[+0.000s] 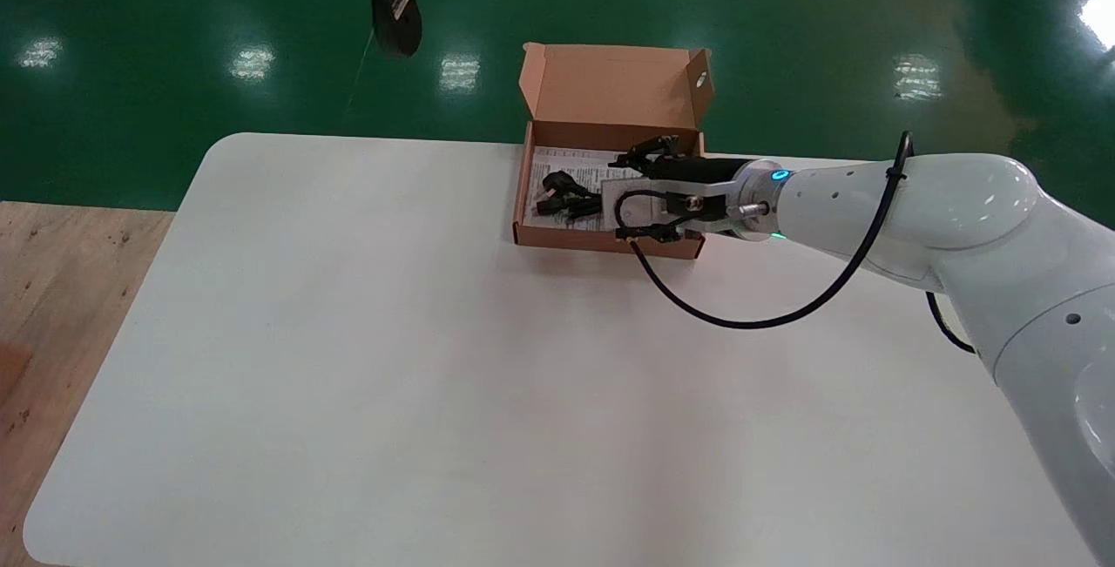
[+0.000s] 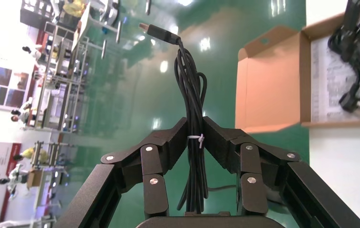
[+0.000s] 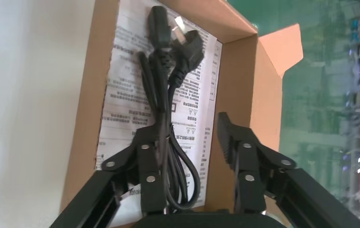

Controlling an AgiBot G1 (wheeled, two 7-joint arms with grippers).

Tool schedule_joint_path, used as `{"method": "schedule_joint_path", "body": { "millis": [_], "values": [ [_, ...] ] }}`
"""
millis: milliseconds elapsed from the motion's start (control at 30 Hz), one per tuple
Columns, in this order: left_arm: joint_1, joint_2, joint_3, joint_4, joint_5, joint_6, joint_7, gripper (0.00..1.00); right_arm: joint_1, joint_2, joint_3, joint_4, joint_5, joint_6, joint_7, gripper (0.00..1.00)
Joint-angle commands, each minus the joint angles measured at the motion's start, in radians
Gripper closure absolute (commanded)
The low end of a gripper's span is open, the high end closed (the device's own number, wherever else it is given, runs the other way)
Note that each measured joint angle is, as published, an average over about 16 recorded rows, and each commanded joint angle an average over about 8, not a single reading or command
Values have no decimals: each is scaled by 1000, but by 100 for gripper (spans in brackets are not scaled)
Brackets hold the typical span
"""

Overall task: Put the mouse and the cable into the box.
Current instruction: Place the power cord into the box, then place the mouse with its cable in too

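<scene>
The open cardboard box [image 1: 610,242] stands at the table's far edge, lid up. A bundled black power cable [image 1: 562,194] lies inside it on a printed paper sheet [image 3: 121,95]. My right gripper [image 1: 634,171] hovers over the box's right half. In the right wrist view this gripper [image 3: 185,126] is open and holds nothing, and the power cable [image 3: 168,61] runs past one of its fingers [image 3: 144,156]. A black mouse [image 1: 396,14] hangs in the air left of the box and beyond the table. My left gripper [image 2: 195,126] is shut on the tied mouse cable bundle [image 2: 192,90], USB plug pointing away.
The white table [image 1: 392,358] stretches wide in front of the box. Green floor lies beyond the far edge and wooden floor to the left. The right arm's own black cable [image 1: 758,319] loops down over the table near the box.
</scene>
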Motion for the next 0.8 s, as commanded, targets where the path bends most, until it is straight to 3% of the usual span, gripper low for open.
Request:
{"method": "schedule_joint_path", "body": {
  "millis": [33,233,500,800],
  "values": [
    [10,6,-4,5,-7,0,2,100,10,0,-3,-11,17,4,19,0],
    [96,79,-44,59,-73,-24,71,100,107,72,37,-71,80,-60,18,0],
    [239,200,-84,117,-135,-192,146,100,208,239,78,-116,126,-132,-52,0],
    [461,227,-83,23,-211,-277,157,100,262,379,80,-160,118,-149,-132,0]
  ]
}}
